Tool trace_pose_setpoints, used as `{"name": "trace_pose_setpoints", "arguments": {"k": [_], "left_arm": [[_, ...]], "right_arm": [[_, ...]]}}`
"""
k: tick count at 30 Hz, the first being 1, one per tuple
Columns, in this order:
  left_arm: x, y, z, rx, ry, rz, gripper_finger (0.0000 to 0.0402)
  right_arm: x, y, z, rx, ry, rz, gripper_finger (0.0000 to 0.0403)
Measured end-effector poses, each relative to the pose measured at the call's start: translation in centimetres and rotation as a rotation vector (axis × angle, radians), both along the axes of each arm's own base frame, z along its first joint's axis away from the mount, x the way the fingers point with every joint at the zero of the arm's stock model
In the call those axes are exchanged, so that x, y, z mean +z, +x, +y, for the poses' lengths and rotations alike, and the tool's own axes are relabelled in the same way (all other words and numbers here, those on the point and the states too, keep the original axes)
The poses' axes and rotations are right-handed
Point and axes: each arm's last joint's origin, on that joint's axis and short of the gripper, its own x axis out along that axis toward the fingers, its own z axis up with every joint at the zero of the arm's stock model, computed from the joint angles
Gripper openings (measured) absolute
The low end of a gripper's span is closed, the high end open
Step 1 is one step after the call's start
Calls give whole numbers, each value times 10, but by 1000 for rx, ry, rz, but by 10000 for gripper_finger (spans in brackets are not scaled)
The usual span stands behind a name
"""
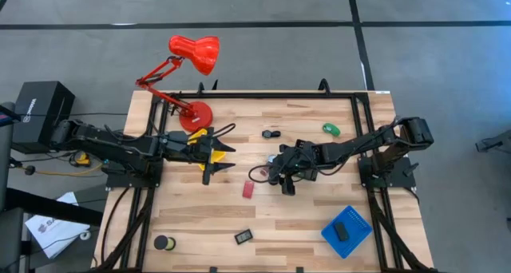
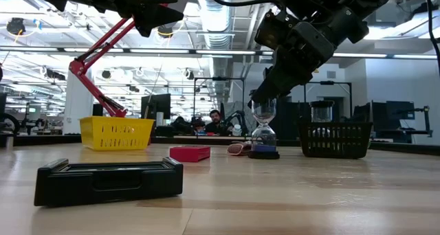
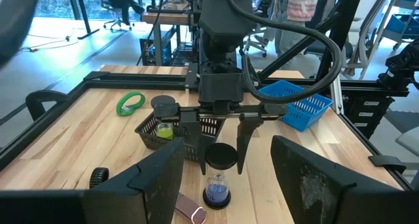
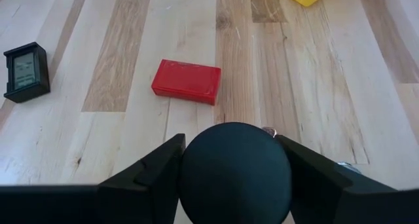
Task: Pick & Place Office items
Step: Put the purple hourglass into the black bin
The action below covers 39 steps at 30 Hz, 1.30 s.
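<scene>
A small hourglass with a black top cap and a black base stands upright on the wood table near its middle. My right gripper is over it, open, with one finger on each side of the cap. My left gripper hangs open over the table beside the yellow tray and holds nothing. Lying loose on the table are a red block, a green piece, a small black clock, a black disc and another black item. My right gripper comes at the hourglass from above, fingers pointing down on two sides of its black top cap. Whether the fingers touch the cap, I cannot tell. The hourglass stands upright on its black base on the table.
A black mesh basket holding a yellow-green thing stands just to the right of the hourglass. A blue tray with a black item sits at the near right. The red desk lamp stands at the far edge. Bare wood lies near the front middle.
</scene>
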Motion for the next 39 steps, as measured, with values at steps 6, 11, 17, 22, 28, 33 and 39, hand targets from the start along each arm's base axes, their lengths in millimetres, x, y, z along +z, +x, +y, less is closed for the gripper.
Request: {"name": "trace_pose_setpoints", "arguments": {"k": [6,11,17,22,28,33,39], "left_arm": [[0,0,0,-1,0,0,226],[0,0,0,-1,0,0,226],[0,0,0,-4,-1,0,226],[0,0,0,-4,-1,0,223],[0,0,0,-3,-1,0,222],[0,0,0,1,0,-5,224],[1,0,0,1,0,-7,226]], "right_arm": [[0,0,0,0,0,3,224],[0,0,0,0,0,2,211],[0,0,0,0,0,2,221],[0,0,0,2,3,2,244],[0,0,0,2,3,2,241],[0,0,0,3,2,2,239],[0,0,0,2,2,2,239]]}}
